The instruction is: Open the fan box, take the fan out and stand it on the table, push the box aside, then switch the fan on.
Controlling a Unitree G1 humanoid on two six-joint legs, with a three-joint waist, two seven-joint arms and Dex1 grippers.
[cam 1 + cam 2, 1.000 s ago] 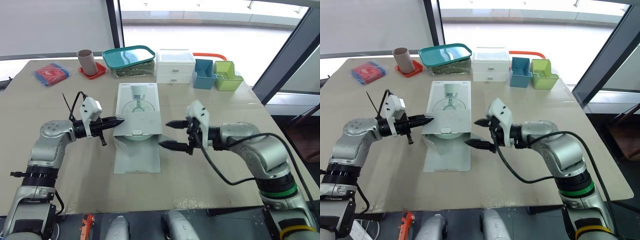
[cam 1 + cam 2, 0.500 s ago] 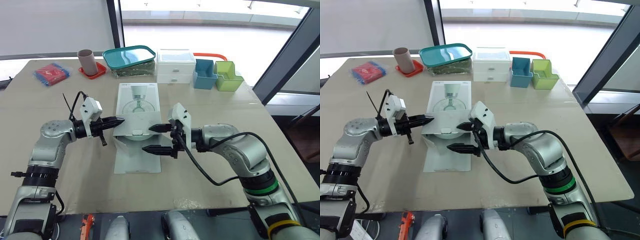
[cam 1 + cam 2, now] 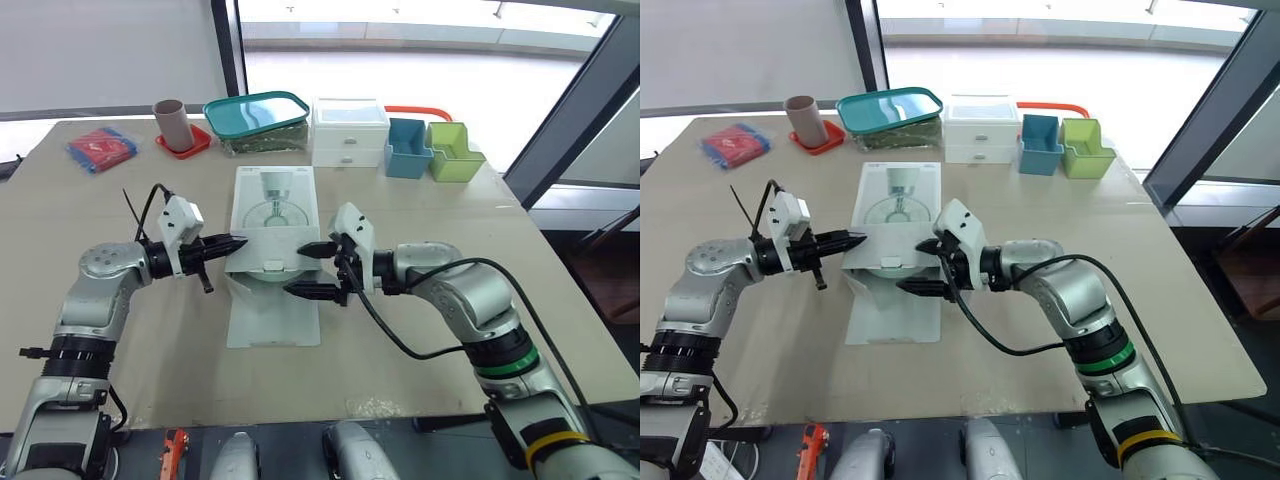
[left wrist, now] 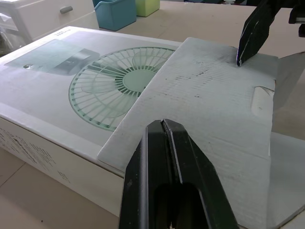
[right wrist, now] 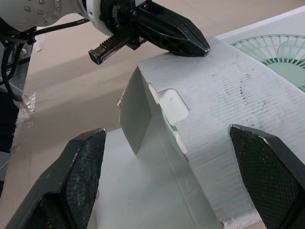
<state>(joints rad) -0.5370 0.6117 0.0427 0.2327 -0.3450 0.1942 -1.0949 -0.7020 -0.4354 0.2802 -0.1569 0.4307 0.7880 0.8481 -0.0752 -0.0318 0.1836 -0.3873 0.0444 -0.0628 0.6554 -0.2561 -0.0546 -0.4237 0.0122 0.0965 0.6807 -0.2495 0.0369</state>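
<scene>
Your fan box [image 3: 274,215] lies flat near the middle of the bench [image 3: 420,330], its long axis running straight away from the robot. The fan drawn on its top panel points its stand toward the far edge. The near end is open. Its top flap [image 3: 275,248] is folded back over the printed panel, the bottom flap [image 3: 273,318] lies flat on the bench toward the robot, and a small side flap [image 5: 136,119] stands upright at the left of the mouth. A pale green curve [image 3: 272,274] shows inside the opening.

Your left pincer [image 3: 238,243] is closed, both fingers pressed together, with its tip on the left edge of the folded-back flap. Your right pincer [image 3: 312,270] is spread wide at the box's right. Its upper fingertip [image 3: 318,248] touches the flap's right edge and its lower one hangs over the bottom flap.

Along the far edge, close behind the box, stand a cup [image 3: 172,121] on a red coaster, a teal-lidded container [image 3: 257,120], a white drawer unit [image 3: 350,132], a blue bin [image 3: 408,147] and a green bin [image 3: 455,152]. A red and blue packet [image 3: 101,148] lies far left.
</scene>
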